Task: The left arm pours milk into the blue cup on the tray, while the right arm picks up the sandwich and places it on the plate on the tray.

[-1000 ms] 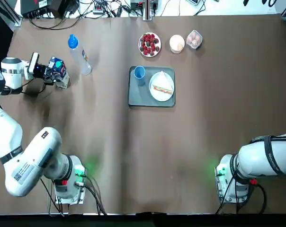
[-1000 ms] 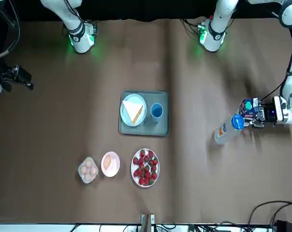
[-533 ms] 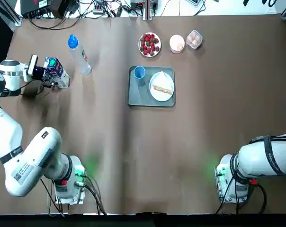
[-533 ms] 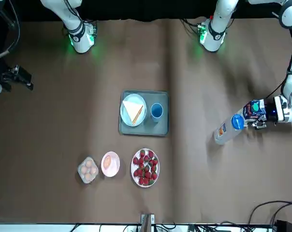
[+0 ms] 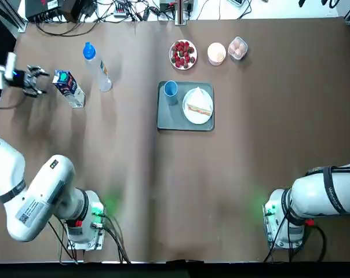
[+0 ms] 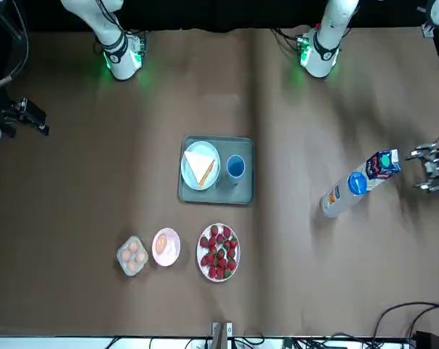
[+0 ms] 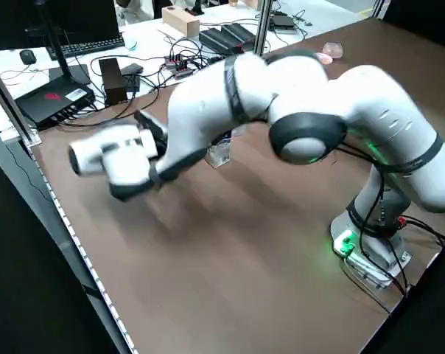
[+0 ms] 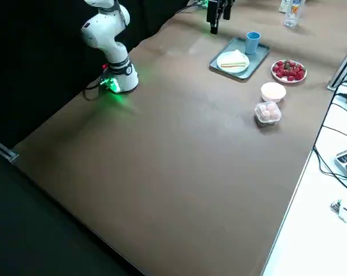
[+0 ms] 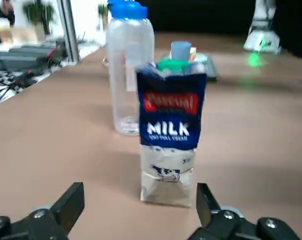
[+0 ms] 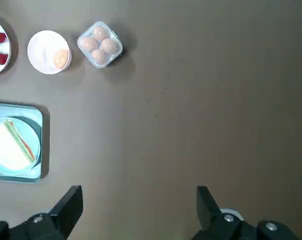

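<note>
One black two-finger left end effector [image 5: 40, 81] is hovering open in the top view, its carton of milk, dark blue and white [image 5: 69, 88], standing just beyond the fingertips, apart; the triangular pale sandwich [image 5: 199, 104] is lying on the round white plate [image 5: 196, 117], well apart from that end effector. Right wrist view: the black right end effector [image 10: 140, 212] is hanging open above the brown surface [image 10: 156, 140], near the grey tray [image 10: 33, 179].

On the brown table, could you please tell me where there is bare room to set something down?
Bare table lies right of the tray and between both arm bases. It is crowded around the bottle and milk.
</note>
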{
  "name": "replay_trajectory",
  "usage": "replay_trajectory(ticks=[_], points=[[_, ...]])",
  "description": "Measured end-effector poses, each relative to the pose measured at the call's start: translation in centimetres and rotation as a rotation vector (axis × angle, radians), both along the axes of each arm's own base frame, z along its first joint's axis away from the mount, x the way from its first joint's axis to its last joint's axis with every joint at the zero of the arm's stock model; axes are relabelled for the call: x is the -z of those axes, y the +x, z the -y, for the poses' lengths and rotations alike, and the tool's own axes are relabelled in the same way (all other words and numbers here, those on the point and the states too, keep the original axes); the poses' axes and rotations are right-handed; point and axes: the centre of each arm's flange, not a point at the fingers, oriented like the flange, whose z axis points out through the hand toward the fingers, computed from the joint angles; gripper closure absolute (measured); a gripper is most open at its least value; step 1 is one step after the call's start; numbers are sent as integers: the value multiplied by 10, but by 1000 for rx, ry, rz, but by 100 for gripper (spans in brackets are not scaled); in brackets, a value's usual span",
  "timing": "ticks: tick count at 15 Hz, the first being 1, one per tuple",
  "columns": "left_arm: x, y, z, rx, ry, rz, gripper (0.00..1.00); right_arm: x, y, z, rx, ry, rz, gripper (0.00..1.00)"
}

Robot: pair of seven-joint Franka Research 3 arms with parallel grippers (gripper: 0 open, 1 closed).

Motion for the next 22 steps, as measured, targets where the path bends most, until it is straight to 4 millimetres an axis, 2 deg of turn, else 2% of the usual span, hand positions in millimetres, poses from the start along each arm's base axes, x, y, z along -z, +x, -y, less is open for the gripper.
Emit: replay_trajectory(ticks=[1, 2, 3, 4, 6, 7, 8, 10, 12, 13, 19, 22], points=[[-39, 4, -6, -1, 76, -19, 1, 0, 0, 0, 0, 0, 0, 0], [-83, 10, -4, 6, 161, -43, 1, 0, 0, 0, 0, 0, 1, 0], [-130, 21, 9, 20, 255, -66, 1, -1, 0, 1, 1, 0, 2, 0], [-176, 35, 32, 41, 360, -81, 1, -1, 0, 1, 2, 0, 4, 0], [-255, 64, 98, 68, 546, -109, 1, -2, 0, 2, 3, 0, 8, 0], [-283, 74, 133, 75, 620, -130, 1, -1, 0, 2, 4, 0, 8, 0], [-303, 82, 166, 80, 682, -151, 1, -2, 0, 2, 4, 0, 8, 0], [-321, 95, 227, 81, 774, -204, 1, -2, 0, 2, 4, 0, 8, 0], [-319, 109, 284, 69, 849, -274, 1, -2, 0, 2, 4, 0, 9, 0], [-314, 119, 337, 50, 930, -329, 1, -2, 0, 2, 4, 0, 9, 0], [-309, 123, 472, -152, 1147, -470, 1, -2, 0, 3, 5, 0, 9, 0], [-309, 116, 523, -324, 1195, -542, 1, -2, 0, 3, 6, 0, 9, 0]])
